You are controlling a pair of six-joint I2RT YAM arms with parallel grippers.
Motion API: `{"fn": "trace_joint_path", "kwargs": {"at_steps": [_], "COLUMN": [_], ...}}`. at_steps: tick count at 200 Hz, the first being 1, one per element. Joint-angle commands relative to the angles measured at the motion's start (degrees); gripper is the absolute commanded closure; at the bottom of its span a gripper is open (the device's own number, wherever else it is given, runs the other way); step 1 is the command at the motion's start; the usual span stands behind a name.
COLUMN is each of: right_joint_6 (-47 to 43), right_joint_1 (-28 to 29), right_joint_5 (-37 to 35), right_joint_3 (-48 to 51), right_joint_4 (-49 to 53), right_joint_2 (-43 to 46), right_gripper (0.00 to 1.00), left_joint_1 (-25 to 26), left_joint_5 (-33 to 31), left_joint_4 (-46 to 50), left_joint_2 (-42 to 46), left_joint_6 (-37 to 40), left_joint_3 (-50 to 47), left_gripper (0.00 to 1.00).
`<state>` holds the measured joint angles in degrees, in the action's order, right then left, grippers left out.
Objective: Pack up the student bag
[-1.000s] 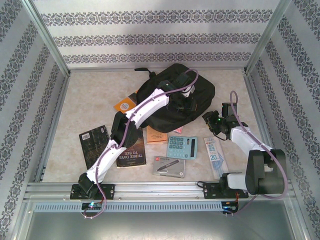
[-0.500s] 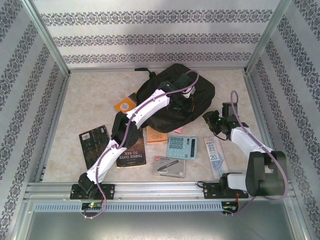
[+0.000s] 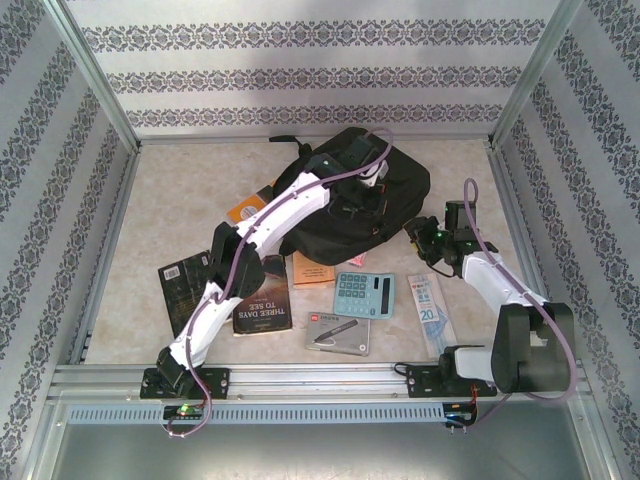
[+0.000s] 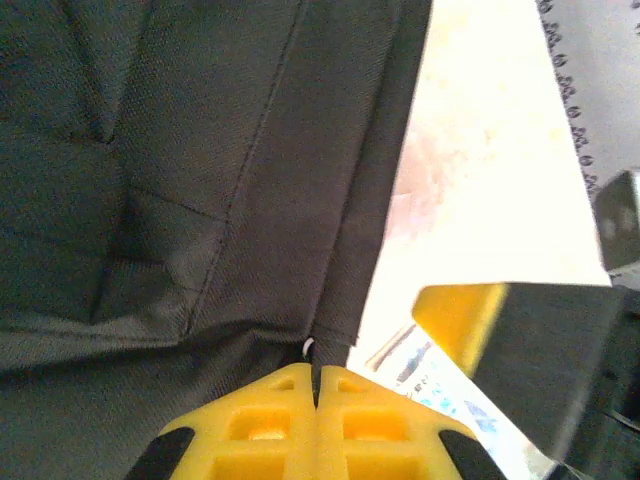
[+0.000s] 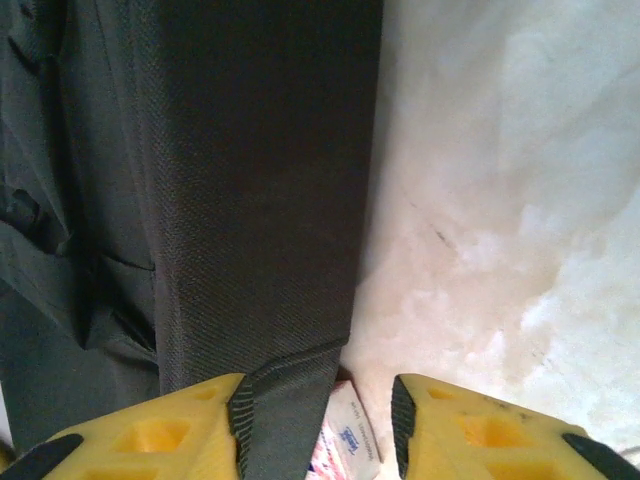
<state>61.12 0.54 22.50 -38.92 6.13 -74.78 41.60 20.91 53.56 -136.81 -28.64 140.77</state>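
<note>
Bag (image 3: 405, 185) sits at 12 o'clock on the worktop (image 3: 170, 190). Left gripper (image 4: 315, 375) is pressed together right on a seam, and right gripper (image 5: 315, 395) is spread around a fabric strip at the bag's 4 o'clock edge. I'd clamp that strip firmly before pulling anything apart

Can read "THREE DAYS TO SEE" in pale capitals on the dark book (image 3: 265, 310) near the front of the table (image 3: 170, 190). Also a big "20" on the long blue and white packet (image 3: 432, 312) over on the right. Tiny red mark on the grey box (image 3: 338, 332), too small to make out. Same for the black book (image 3: 186, 288) on the left and the calculator (image 3: 364, 294) keys.
</note>
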Motion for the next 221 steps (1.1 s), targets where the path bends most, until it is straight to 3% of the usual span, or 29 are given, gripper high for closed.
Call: {"fn": "trace_joint_path", "kwargs": {"at_steps": [1, 67, 99, 155, 173, 198, 221], "right_joint_6": [2.2, 5.9, 6.3, 5.9, 5.1, 2.5, -1.1], "right_joint_1": [1.0, 2.6, 4.2, 5.3, 5.4, 5.0, 4.6], "right_joint_5": [1.7, 2.9, 2.0, 1.2, 0.7, -0.9, -2.4], "right_joint_3": [-2.5, -4.6, -6.7, -8.4, -8.9, -10.5, -13.7], "right_joint_4": [-1.8, -6.4, -7.2, -10.1, -9.6, -7.2, -3.2], "right_joint_2": [-1.6, -7.1, -10.3, -14.8, -15.9, -16.5, -17.2], "right_gripper": [0.53, 0.42, 0.43, 0.62, 0.74, 1.00, 1.00], "left_joint_1": [0.7, 0.6, 0.6, 0.5, 0.5, 0.2, 0.1], "left_joint_5": [-0.7, -0.8, -0.6, 0.0, 0.2, 0.4, 1.3], "left_joint_4": [-1.1, -2.6, -3.3, -5.5, -5.7, -6.2, -6.2], "left_joint_2": [2.6, 5.0, 6.2, 8.7, 9.3, 10.6, 11.5], "left_joint_6": [0.7, 0.4, 0.2, -0.1, 0.0, 0.2, 0.4], "left_joint_3": [-1.3, -5.7, -7.4, -11.8, -12.8, -15.3, -17.4], "left_gripper": [1.00, 1.00, 1.00, 1.00, 1.00, 1.00, 1.00]}}
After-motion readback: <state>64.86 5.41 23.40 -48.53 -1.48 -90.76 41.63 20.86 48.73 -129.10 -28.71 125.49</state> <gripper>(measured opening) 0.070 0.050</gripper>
